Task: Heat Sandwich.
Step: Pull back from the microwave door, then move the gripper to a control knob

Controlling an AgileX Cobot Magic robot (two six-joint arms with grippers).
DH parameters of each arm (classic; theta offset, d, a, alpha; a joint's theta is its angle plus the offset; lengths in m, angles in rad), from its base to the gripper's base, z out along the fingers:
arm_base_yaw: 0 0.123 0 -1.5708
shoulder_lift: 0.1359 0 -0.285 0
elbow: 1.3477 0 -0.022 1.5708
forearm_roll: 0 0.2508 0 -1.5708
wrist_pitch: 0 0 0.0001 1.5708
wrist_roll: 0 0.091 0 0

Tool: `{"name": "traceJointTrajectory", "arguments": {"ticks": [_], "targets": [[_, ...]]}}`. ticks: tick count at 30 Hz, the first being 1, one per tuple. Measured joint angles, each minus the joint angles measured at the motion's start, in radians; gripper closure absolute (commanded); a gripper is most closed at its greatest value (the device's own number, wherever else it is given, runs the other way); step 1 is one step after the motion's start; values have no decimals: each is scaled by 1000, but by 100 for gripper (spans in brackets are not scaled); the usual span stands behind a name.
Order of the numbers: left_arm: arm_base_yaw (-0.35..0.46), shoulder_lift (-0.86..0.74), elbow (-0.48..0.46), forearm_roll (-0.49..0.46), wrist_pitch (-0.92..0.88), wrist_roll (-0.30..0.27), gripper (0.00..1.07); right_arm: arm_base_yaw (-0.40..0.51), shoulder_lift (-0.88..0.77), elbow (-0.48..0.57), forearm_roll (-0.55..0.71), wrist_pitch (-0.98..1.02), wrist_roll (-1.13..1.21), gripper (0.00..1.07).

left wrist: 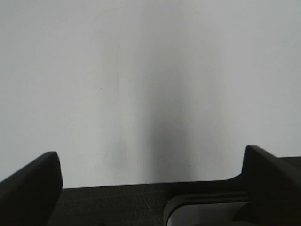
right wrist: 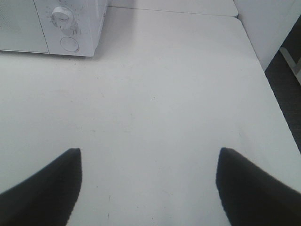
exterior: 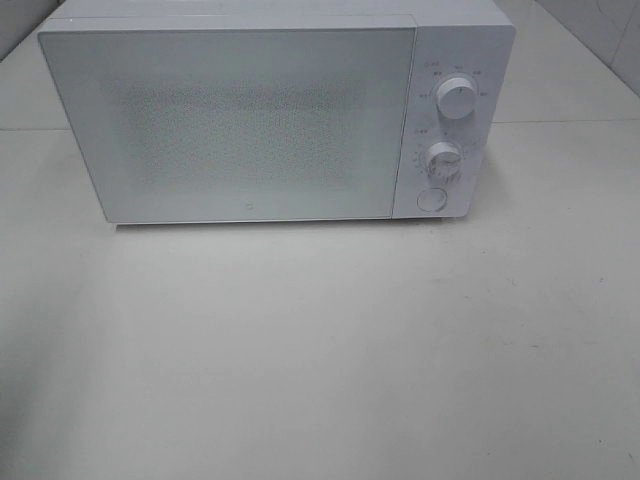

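Tabletop (exterior: 320, 380) is nearest the high camera, and neither arm shows in that view.

Left claw (left wrist: 150, 157): jaws wide, holding nothing, hanging over plain table by its edge.

Microwave (exterior: 240, 120) is at the back of the table. Door (exterior: 230, 120) is shut and speckled, so the inside can't be seen. Right of the door are the upper knob (exterior: 457, 100), lower knob (exterior: 443, 158) and round button (exterior: 432, 199).

Right claw (right wrist: 149, 155): jaws wide, empty, well apart from the microwave's knob corner.

Sandwich: not in view anywhere. It may be behind the door or off-frame; cannot tell.

Risks, as judgement:
- Starting the timer without checking could run the oven empty, since the door hides what's inside.
- If the button releases the door, the door could swing into an arm parked in front of it. The hinge is probably on the left, so that would be the left arm.
- A push on the button or knob could slide the whole microwave back, because nothing braces it.
- Wide jaws on a small round knob could slip or over-turn it and set the wrong time.
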Motion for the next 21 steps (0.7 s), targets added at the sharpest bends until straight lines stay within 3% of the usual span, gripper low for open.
{"name": "traceJointTrajectory", "arguments": {"ticks": [8, 21], "targets": [[0, -227, 63, 0, 0, 13, 9, 0, 0, 0, 0, 0, 0, 31], [9, -281, 63, 0, 0, 17, 9, 0, 0, 0, 0, 0, 0, 31]]}}
